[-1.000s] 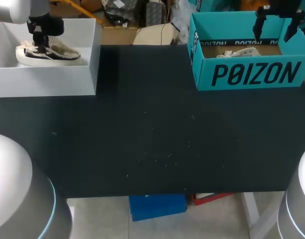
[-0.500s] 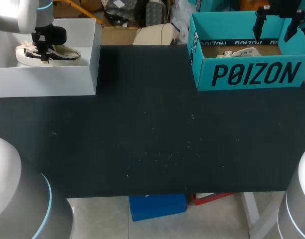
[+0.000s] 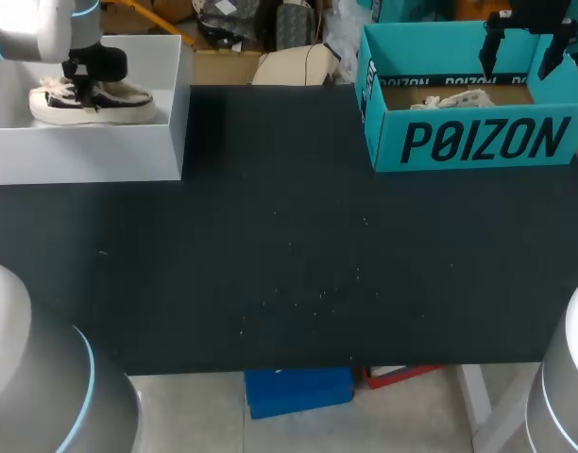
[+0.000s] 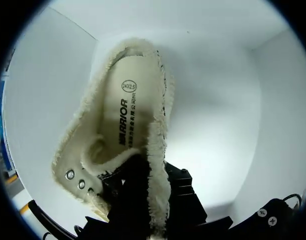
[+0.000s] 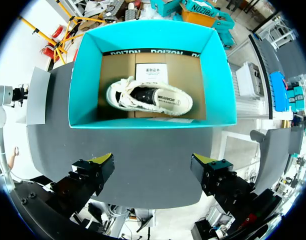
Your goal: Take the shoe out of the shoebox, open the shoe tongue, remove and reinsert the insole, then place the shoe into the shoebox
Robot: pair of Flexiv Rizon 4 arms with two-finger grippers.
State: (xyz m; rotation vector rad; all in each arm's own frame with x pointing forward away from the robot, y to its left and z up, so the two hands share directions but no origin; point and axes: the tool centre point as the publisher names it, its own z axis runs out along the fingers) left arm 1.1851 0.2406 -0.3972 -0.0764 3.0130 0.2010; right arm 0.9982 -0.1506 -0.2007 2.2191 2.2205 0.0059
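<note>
A cream low shoe (image 3: 93, 102) with dark trim lies in the white open box (image 3: 81, 156) at the far left. My left gripper (image 3: 81, 80) is down inside that box. In the left wrist view its black fingers are shut on the fleecy collar of the shoe (image 4: 93, 150), and the printed insole (image 4: 128, 115) shows in the opening ahead; the yellow tips are hidden. A second cream shoe (image 5: 149, 100) lies in the teal shoebox (image 3: 478, 142) at the far right. My right gripper (image 5: 154, 162) hangs open above that box's near wall, holding nothing.
The black tabletop (image 3: 289, 264) stretches between the two boxes. The teal shoebox (image 5: 85, 85) has tall walls, and a white card (image 5: 150, 72) lies on its cardboard floor behind the shoe.
My left gripper has closed on the shoe's collar in the white box, and the shoe has shifted slightly. The right arm has not moved.
</note>
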